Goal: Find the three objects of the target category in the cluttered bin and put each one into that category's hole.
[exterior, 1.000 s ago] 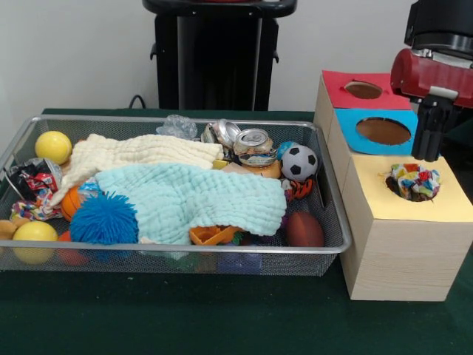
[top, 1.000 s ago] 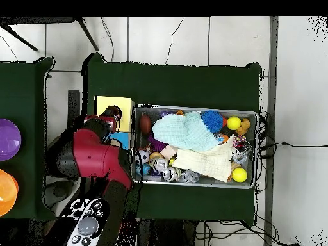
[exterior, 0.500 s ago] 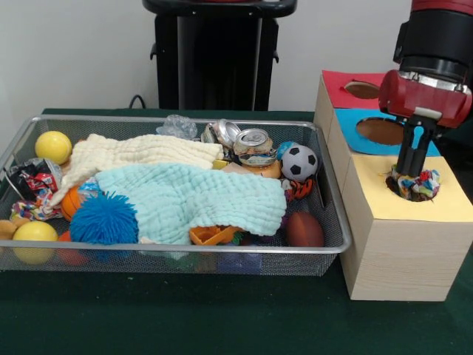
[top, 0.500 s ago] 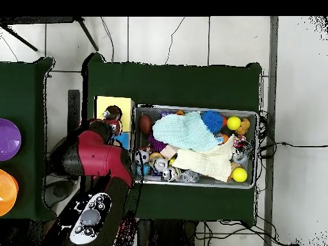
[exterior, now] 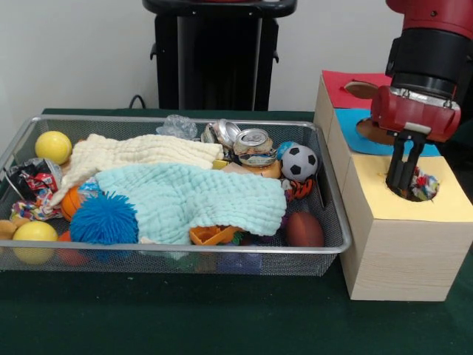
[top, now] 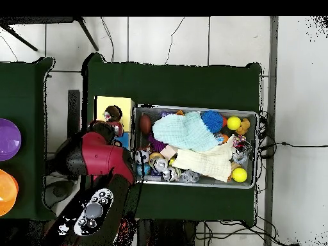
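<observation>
The wire mesh bin (exterior: pixel 177 251) is full of clutter; it also shows in the overhead view (top: pixel 196 184). One knotted rope toy (exterior: pixel 424 185) sits low in the hole of the yellow-topped box (exterior: pixel 414 244). My gripper (exterior: pixel 403 185) is shut, empty, and reaches down into that hole, against the toy's left side. A second knotted toy (exterior: pixel 28 210) lies at the bin's left end, beside a yellow ball (exterior: pixel 34 237). A third is hidden. In the overhead view the arm (top: pixel 96 157) covers the gripper; the toy (top: pixel 114 114) shows in the hole.
Blue-topped (exterior: pixel 351 122) and red-topped (exterior: pixel 341 81) boxes stand behind the yellow one. The bin holds a mint cloth (exterior: pixel 192 200), a cream cloth (exterior: pixel 133 155), a blue spiky ball (exterior: pixel 103 220), a soccer ball (exterior: pixel 299 163), cans (exterior: pixel 253 144), a brown football (exterior: pixel 304 229) and a foil wrapper (exterior: pixel 33 177).
My gripper moved left from the box's right side and came down into the yellow box's hole. The rope toy sank lower in the hole and shifted right.
</observation>
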